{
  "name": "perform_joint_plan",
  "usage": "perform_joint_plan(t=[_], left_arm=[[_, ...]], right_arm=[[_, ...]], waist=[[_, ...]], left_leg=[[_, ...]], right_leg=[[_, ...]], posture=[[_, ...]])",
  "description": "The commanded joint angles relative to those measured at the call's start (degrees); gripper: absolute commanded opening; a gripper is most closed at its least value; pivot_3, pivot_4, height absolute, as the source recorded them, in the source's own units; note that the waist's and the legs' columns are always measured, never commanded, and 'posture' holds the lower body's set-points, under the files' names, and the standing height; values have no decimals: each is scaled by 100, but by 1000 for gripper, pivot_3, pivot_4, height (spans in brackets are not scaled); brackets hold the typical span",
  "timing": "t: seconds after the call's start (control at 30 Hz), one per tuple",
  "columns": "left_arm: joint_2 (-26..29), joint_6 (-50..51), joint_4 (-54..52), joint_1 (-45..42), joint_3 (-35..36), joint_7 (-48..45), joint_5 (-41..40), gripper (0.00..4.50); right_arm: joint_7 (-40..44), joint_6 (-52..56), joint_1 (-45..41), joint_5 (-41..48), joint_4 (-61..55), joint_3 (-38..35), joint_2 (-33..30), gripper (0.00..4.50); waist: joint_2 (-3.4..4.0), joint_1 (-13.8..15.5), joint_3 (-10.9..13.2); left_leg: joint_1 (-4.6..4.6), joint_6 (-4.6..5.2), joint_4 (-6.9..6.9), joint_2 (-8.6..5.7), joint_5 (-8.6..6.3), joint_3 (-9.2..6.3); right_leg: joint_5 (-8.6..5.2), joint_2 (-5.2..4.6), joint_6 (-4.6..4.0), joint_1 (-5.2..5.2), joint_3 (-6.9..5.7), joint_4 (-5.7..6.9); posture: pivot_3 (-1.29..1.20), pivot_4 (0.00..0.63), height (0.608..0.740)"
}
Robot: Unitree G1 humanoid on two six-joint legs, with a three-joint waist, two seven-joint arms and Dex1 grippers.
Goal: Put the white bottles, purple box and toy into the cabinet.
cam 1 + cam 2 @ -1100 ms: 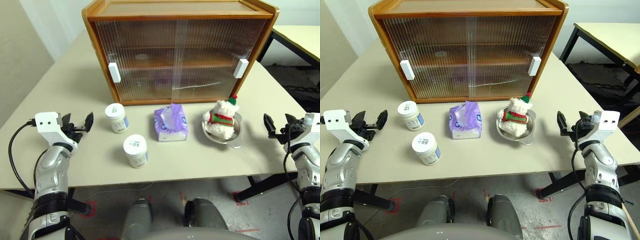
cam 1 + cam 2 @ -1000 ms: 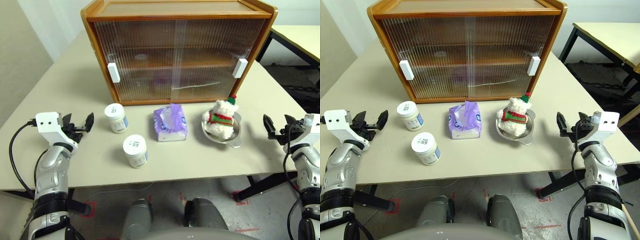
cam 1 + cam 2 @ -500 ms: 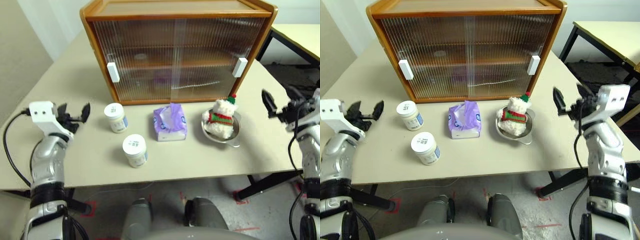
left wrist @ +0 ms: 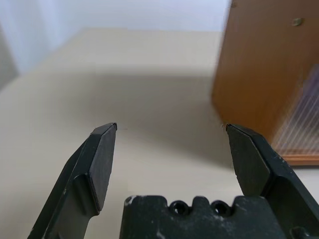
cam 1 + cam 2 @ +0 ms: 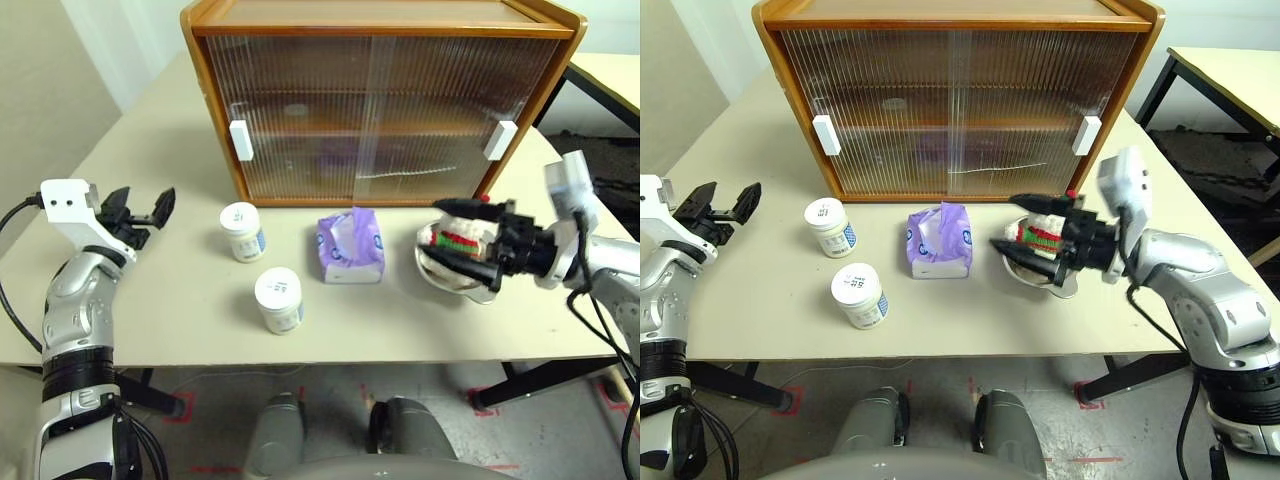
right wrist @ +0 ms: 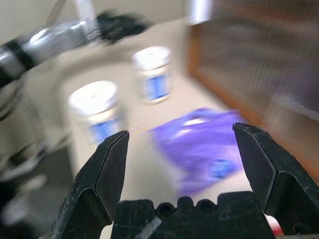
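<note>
While the cabinet (image 5: 380,100) is shut, both bottles (image 5: 243,231), purple box (image 5: 351,248) and toy (image 5: 455,240) wait before it; both tools (image 5: 135,207) (image 5: 1035,240) gape empty.

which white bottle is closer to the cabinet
The bottle further back, beside the cabinet's left handle side; the other bottle stands nearer the table's front edge.
</note>
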Motion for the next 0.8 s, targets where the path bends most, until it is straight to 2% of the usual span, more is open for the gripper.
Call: perform_joint_plan(t=[0.03, 0.27, 0.47, 0.6, 0.7, 0.8], left_arm=[[200, 326, -328, -117, -155, -373, -159, 4466], [514, 893, -625, -465, -343, -845, -355, 4466], [329, 1401, -1100, -780, -578, -798, -524, 4466], [180, 1376, -1000, -917, -586, -695, -485, 4466], [129, 1248, -785, -1040, -572, -544, -362, 3526], [101, 1126, -616, -1126, -634, -435, -197, 2394]], right_arm=[[-32, -27, -162, -112, 47, 76, 111, 4500], [-56, -40, -400, -265, 264, 140, 368, 4500], [-200, 41, -417, -250, 154, 162, 555, 4500], [-266, 15, -386, -290, 114, 171, 597, 4500], [-354, 38, -371, -273, 57, 143, 625, 4500], [-414, 53, -348, -261, 22, 114, 629, 4500]], waist=[[-13, -1, 9], [-15, -16, 15], [-17, 10, 16], [-17, 9, 16], [-17, -25, 16], [-17, -39, 16]], left_leg=[[-2, 0, 2, 0, 0, 0], [-6, 0, -3, 2, 0, -1], [-17, -1, -3, 0, -1, -7], [-16, -1, -2, 0, -1, -7], [-15, -1, 0, 1, 0, -13], [-14, -1, 1, 0, 0, -14]], right_leg=[[0, 0, 0, 0, -1, 0], [0, 2, 0, -4, -4, -1], [10, 5, 22, -6, -6, 0], [10, 7, 23, -5, -5, 1], [10, 11, 23, -6, -6, 6], [12, 12, 26, -5, -5, 7]], posture=[[51, 0, 740], [60, 0, 740], [49, 0, 740], [43, 0, 740], [30, 0, 740], [24, 0, 740]])
